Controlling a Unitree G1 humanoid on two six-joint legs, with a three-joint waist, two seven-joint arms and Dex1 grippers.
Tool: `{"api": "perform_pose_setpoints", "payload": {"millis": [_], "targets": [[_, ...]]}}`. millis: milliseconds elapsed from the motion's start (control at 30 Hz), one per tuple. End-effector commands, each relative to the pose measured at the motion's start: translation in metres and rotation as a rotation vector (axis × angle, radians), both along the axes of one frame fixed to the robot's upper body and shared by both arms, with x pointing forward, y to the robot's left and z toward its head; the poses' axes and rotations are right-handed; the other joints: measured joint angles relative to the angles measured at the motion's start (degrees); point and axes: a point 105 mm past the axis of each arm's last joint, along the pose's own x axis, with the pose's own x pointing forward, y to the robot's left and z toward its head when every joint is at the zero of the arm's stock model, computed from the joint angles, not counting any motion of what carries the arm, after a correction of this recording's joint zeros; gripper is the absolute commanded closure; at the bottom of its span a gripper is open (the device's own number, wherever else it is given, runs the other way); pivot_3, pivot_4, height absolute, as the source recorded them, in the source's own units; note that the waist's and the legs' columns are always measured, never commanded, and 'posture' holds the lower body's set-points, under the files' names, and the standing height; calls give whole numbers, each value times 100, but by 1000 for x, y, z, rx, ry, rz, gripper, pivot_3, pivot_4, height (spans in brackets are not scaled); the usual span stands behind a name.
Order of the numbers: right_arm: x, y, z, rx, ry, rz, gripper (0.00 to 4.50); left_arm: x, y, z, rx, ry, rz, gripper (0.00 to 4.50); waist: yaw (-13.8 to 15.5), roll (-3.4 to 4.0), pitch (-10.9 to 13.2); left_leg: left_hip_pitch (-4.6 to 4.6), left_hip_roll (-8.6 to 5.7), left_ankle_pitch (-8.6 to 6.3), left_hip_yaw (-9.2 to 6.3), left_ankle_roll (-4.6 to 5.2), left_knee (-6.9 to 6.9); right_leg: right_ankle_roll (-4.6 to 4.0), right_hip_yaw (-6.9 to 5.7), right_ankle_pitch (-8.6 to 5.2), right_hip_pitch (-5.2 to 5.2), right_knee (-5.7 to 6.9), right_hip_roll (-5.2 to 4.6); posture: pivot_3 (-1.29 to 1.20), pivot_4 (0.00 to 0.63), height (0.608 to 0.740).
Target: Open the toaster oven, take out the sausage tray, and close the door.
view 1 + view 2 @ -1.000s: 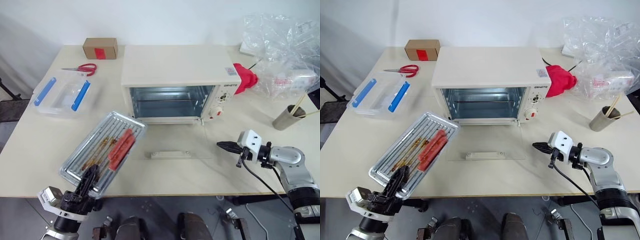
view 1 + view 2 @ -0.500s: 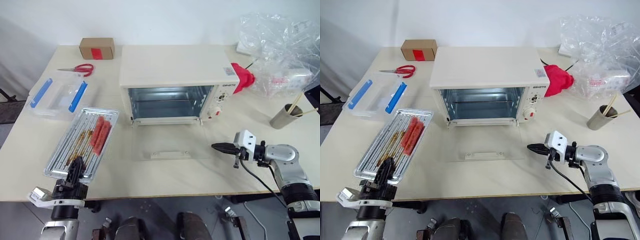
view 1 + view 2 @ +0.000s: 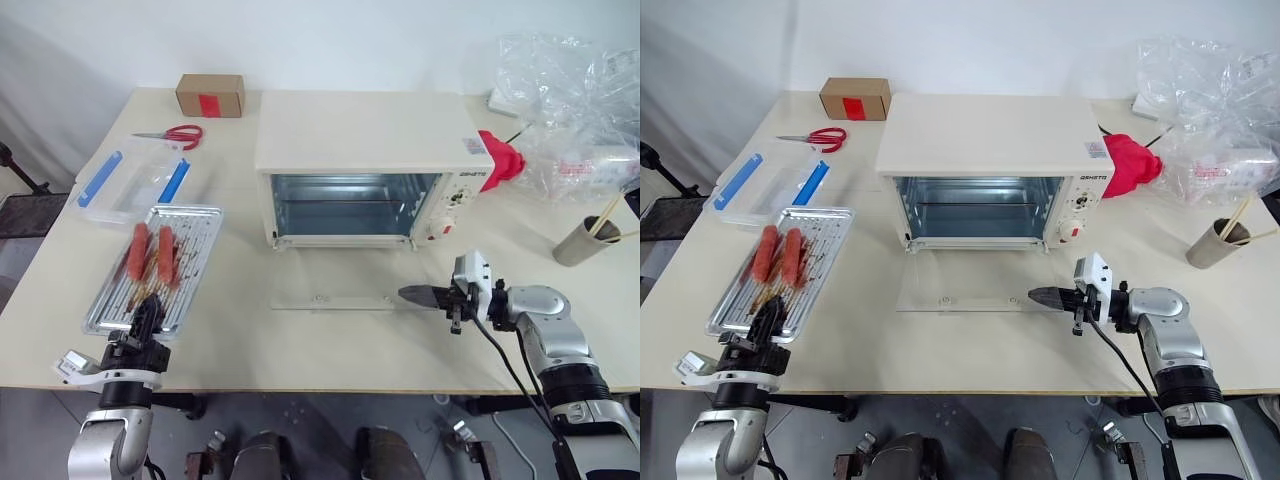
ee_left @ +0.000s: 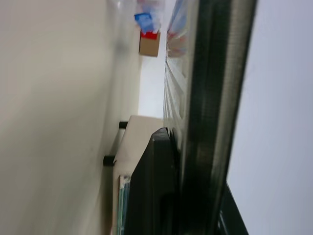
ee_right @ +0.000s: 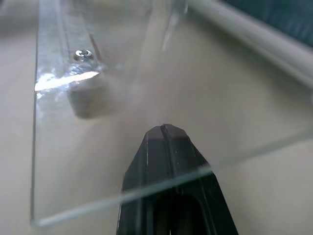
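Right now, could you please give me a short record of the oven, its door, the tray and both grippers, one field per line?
Oven: cream-white boxy toaster oven, cavity empty
Door: glass-paned door lifted slightly off the table, open
Tray: ribbed silver sausage tray with two red sausages, held above the table left of the oven
Left gripper: left gripper shut on the sausage tray's near edge
Right gripper: right gripper shut, tips at the door's right edge

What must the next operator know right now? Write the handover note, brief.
Left gripper: shut on the near end of the sausage tray, which is held above the table left of the toaster oven.
Right gripper: shut, empty, tips at the right edge of the door, under the glass.
Done: door folded down, tray out.
Left: release the tray, close the door.
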Motion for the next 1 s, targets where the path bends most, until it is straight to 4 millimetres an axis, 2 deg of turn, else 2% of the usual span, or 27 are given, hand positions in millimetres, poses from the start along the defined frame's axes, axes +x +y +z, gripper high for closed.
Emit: {"api": "perform_pose_setpoints", "payload": {"millis": [33, 133, 267, 400, 500, 600, 733, 833, 1000], "targets": [[-2, -5, 24, 70, -58, -15, 4493, -1, 3, 15, 5, -89, 16, 4500, -4, 0, 0, 0, 0, -1, -1, 0, 0, -1, 0, 0, 0, 0, 0, 0, 150, 740], [-3, -10, 37, 87, -89, -37, 4493, -2, 2, 14, 9, -87, 9, 4500, -7, 0, 0, 0, 0, -1, 0, -1, 0, -1, 0, -1, 0, 0, 0, 0, 150, 740], [5, -15, 67, 168, -132, -93, 4493, -2, -1, 14, 20, -84, -8, 4500, -16, 0, 0, 0, 0, -2, -1, -1, 0, -2, 1, -1, 0, -1, -1, 0, 150, 740], [8, -12, 93, 277, -152, -103, 4493, -2, -4, 17, 39, -93, -27, 4500, -21, 0, 0, 0, 2, -2, -3, -2, -3, -5, -1, -3, -1, -1, 0, 0, 150, 740], [5, -6, 102, 315, -133, -78, 4493, -2, -6, 20, 46, -100, -34, 4500, -21, 0, 0, -1, 3, -3, -3, -2, -6, -5, -2, -3, -2, -2, -1, 0, 150, 740], [7, -6, 125, 442, -143, -91, 4493, -3, -8, 24, 61, -101, -39, 4500, -18, 0, 1, -3, 3, -4, -4, -1, -5, -5, -2, -3, -2, -3, -2, 0, 150, 740], [1, -9, 130, 401, -148, -101, 4493, -6, -11, 25, 106, -109, -72, 4500, 7, 3, 2, -9, 2, -4, -8, 0, -6, -5, -3, -3, -6, -1, -6, 0, 150, 740], [-13, -10, 126, 347, -140, -81, 3949, -10, -11, 26, 157, -110, -101, 4500, 41, 3, 2, -15, -1, -7, -8, 3, -12, -5, -4, -3, -13, -1, -6, 0, 150, 740], [-47, -8, 115, 225, -161, 10, 2301, -21, -8, 24, 283, -104, -200, 4500, 104, 2, 2, -19, -5, -8, 4, 4, -20, -5, 1, -3, -27, -4, -4, 0, 150, 740]]}}
